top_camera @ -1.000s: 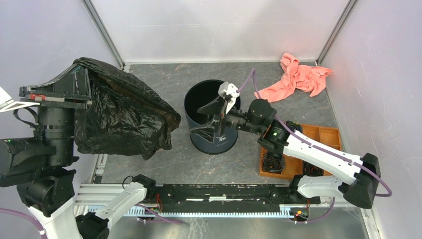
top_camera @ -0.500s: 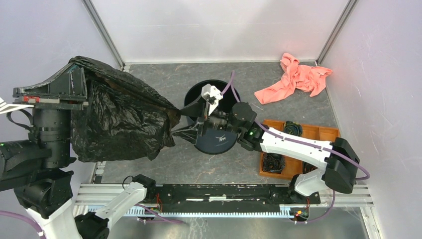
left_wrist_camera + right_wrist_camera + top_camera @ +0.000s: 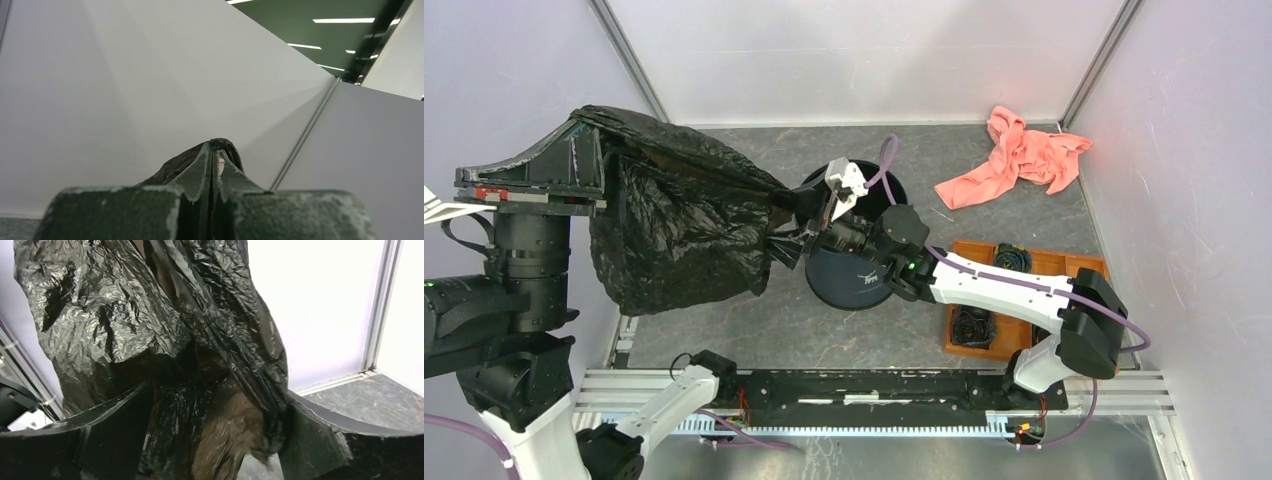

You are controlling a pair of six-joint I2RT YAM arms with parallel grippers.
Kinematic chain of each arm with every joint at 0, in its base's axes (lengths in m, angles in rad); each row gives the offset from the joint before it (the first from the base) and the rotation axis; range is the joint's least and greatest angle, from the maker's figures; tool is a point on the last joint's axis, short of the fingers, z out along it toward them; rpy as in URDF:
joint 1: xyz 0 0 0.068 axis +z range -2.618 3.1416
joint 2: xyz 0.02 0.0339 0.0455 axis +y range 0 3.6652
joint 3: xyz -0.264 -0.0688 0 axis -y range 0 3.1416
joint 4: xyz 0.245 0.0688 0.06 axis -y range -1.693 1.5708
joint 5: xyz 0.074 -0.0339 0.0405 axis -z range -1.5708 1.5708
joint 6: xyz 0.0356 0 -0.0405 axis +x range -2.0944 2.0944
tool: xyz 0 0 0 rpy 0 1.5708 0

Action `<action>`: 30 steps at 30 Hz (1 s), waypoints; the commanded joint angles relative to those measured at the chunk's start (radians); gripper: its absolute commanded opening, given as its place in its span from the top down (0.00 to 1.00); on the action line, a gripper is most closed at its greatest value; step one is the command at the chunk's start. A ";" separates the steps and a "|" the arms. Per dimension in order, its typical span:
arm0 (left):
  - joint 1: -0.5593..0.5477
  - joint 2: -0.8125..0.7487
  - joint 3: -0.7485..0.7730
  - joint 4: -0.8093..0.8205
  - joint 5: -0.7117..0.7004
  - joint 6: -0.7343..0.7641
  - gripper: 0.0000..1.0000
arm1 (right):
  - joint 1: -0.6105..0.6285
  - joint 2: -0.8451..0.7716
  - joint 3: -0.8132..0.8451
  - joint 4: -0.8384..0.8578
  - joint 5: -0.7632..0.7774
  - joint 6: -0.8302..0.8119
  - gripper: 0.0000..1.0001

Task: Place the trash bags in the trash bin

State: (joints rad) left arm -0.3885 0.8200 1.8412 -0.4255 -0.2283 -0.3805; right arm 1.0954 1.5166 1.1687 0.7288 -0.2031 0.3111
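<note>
Top external: left fingers (image 3: 200, 167) clenched on trash bag (image 3: 674, 230); right fingers (image 3: 100, 425) released, straddling its corner.

trash bag (image 3: 674, 235) left of trash bin (image 3: 849, 290), cloth (image 3: 1016, 155) behind, tray (image 3: 1079, 264) right

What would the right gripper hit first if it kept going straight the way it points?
The black trash bag. In the wrist view its crinkled film sits between the open fingers of the right gripper, so contact looks almost immediate, though depth is unclear.
</note>
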 commanded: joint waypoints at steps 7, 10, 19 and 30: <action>-0.001 0.020 -0.034 0.082 0.024 -0.061 0.98 | 0.004 0.015 0.055 0.266 0.059 -0.036 0.88; 0.000 0.033 -0.031 0.081 0.034 -0.068 0.98 | 0.002 -0.040 0.030 0.228 0.131 -0.072 1.00; 0.000 0.123 -0.045 0.155 0.165 -0.122 0.98 | -0.071 -0.295 0.098 -0.335 0.365 -0.230 1.00; 0.000 0.213 -0.204 0.264 0.260 -0.265 0.98 | -0.244 -0.433 0.169 -0.775 0.273 -0.343 1.00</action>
State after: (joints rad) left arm -0.3885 1.0176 1.6867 -0.2268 -0.0116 -0.5636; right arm 0.8570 1.1122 1.3483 0.1047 0.1062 0.0563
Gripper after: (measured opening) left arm 0.028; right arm 0.007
